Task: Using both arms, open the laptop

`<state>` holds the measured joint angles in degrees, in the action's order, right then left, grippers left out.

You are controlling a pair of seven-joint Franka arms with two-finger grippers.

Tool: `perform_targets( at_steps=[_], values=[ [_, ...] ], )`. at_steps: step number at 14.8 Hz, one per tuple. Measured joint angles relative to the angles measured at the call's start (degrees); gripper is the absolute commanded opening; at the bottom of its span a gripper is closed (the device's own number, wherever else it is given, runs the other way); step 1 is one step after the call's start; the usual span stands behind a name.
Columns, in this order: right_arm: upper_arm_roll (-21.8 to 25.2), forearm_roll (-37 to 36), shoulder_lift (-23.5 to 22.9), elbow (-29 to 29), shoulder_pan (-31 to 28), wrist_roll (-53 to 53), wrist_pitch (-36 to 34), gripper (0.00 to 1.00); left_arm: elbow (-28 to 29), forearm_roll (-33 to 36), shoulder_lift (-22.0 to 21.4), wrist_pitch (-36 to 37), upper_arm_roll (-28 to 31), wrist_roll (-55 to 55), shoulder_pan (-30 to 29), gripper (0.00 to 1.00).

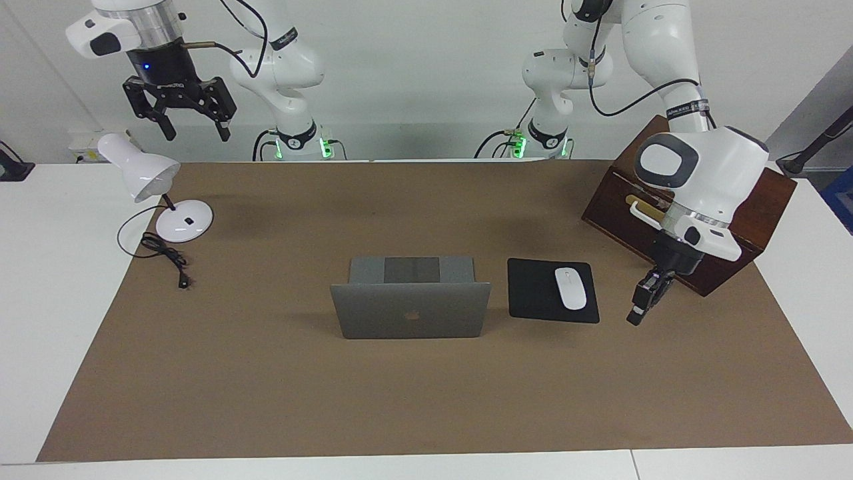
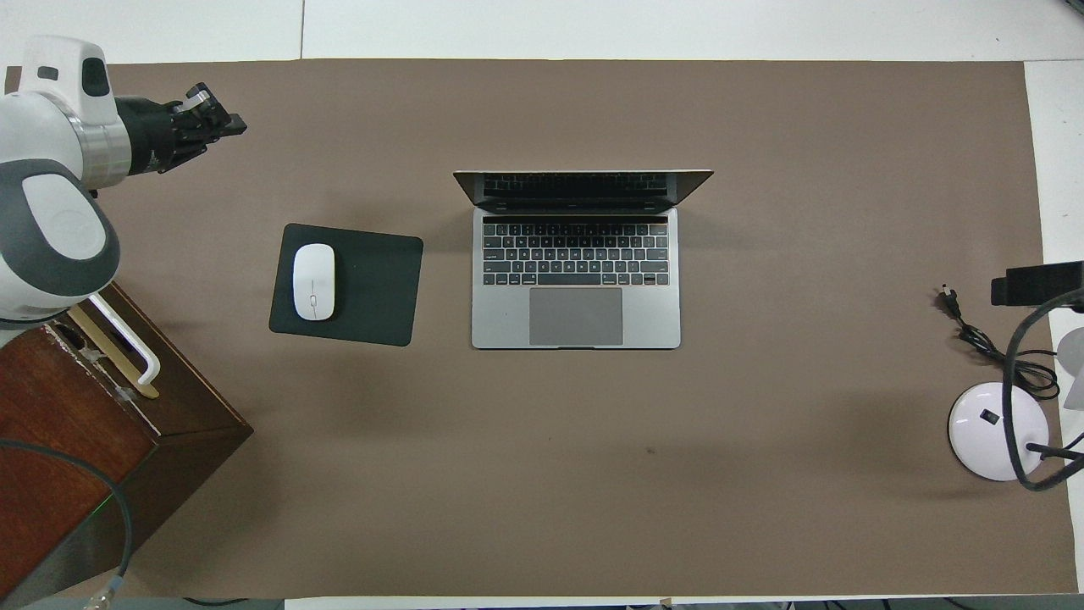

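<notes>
The silver-grey laptop stands open in the middle of the brown mat, lid upright, apple logo facing away from the robots. Its dark keys and trackpad show in the overhead view. My left gripper hangs well above the mat beyond the mouse pad and the wooden box, well away from the laptop; it also shows in the overhead view. My right gripper is open and empty, raised high above the lamp at the right arm's end of the table. Neither gripper touches the laptop.
A black mouse pad with a white mouse lies beside the laptop toward the left arm's end. A dark wooden box with a white handle stands past it. A white desk lamp and its cord sit at the right arm's end.
</notes>
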<state>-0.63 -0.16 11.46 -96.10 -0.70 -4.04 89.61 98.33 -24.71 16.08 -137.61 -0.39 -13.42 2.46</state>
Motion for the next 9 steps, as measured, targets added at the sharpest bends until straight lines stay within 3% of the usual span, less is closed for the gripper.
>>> perform_targets(
  at_steps=[4,9],
  values=[
    [-2.52,0.00,-1.49,-0.80,-2.12,0.00,1.58,1.00,-8.02,10.70,-0.22,17.25,2.30,-0.01,-0.11,0.00],
    [-7.58,0.00,-3.73,-0.78,-6.93,0.28,4.01,1.00,-9.69,17.60,-5.27,34.33,3.43,0.00,-0.15,0.00]
  ],
)
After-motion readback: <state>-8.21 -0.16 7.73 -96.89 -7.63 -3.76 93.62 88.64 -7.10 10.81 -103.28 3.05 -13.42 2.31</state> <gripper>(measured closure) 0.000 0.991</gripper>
